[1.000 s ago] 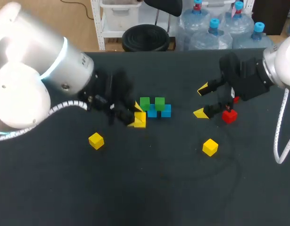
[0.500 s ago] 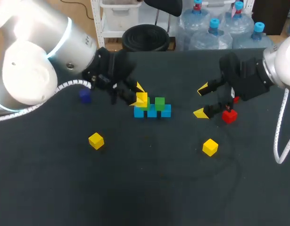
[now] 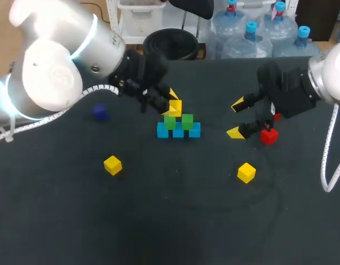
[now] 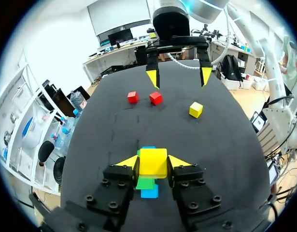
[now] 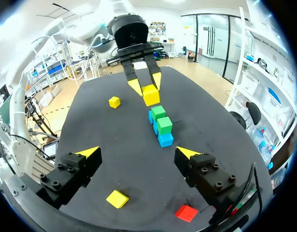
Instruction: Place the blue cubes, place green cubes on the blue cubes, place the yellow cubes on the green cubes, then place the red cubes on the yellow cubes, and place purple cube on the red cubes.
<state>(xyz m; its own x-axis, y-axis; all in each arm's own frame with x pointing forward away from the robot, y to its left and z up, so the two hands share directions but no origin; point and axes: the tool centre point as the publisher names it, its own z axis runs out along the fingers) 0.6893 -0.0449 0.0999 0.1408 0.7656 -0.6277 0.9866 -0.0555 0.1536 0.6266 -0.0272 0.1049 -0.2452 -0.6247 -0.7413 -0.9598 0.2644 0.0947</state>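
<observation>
Left tool (image 3: 173,104) clamped on yellow cube (image 3: 176,107), hovering just above green cubes (image 3: 170,122), likely lining up next layer. Green cubes sit on blue row (image 3: 179,131) on worktop (image 3: 158,221). Right tool (image 3: 236,118) wide open, empty, well right of green cubes, beside red cube (image 3: 268,136), probably staged for its turn.

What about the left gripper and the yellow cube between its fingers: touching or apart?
Touching. In the left wrist view the left gripper presses both fingertips against the yellow cube, no gap.
</observation>
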